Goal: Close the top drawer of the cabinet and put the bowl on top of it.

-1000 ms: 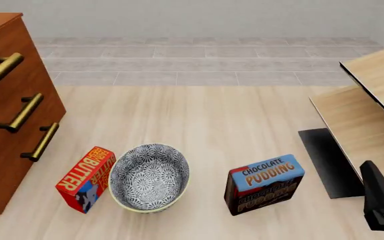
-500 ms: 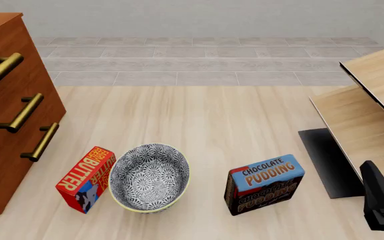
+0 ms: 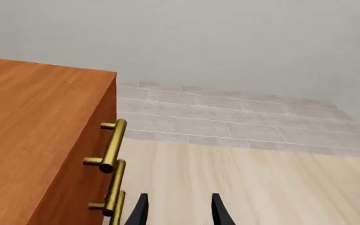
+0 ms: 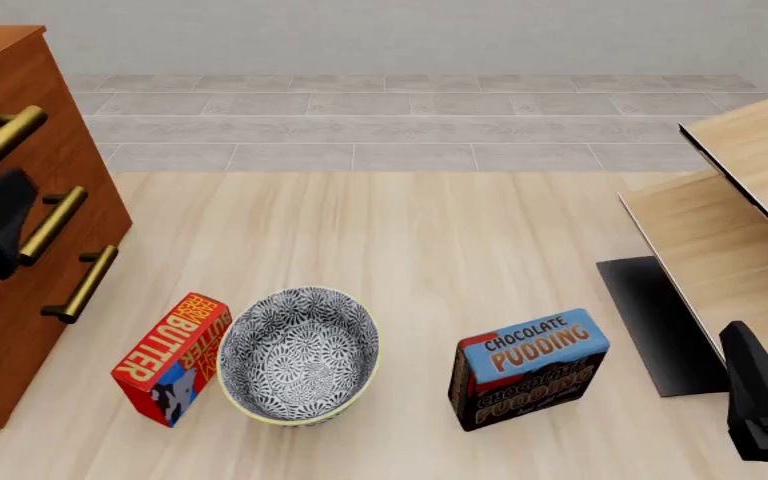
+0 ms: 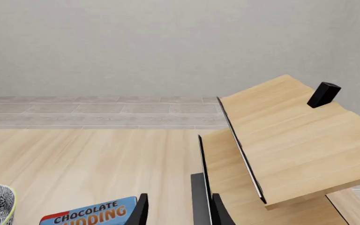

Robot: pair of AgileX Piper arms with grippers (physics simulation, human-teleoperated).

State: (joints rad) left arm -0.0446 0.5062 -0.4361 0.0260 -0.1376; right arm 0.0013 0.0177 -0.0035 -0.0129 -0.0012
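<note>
The tall red-brown wooden cabinet [image 4: 11, 250] is standing far left, its top drawer [image 4: 17, 110] wearing a shiny brass bar. The round flowery bowl [image 4: 299, 354] is sitting between two boxes. Both black grippers, left [image 3: 177, 212] and right [image 5: 177, 211], are showing parted, empty fingers.

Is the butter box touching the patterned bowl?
Cannot tell. In the front view the butter box and the bowl meet edge to edge with no visible gap, but overlap could hide one.

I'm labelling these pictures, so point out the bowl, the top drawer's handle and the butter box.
bowl [image 4: 297, 352]: front view, patterned inside.
top drawer's handle [image 4: 0, 144]: front view, middle of the brass bar.
butter box [image 4: 172, 357]: front view, red printed face.
</note>
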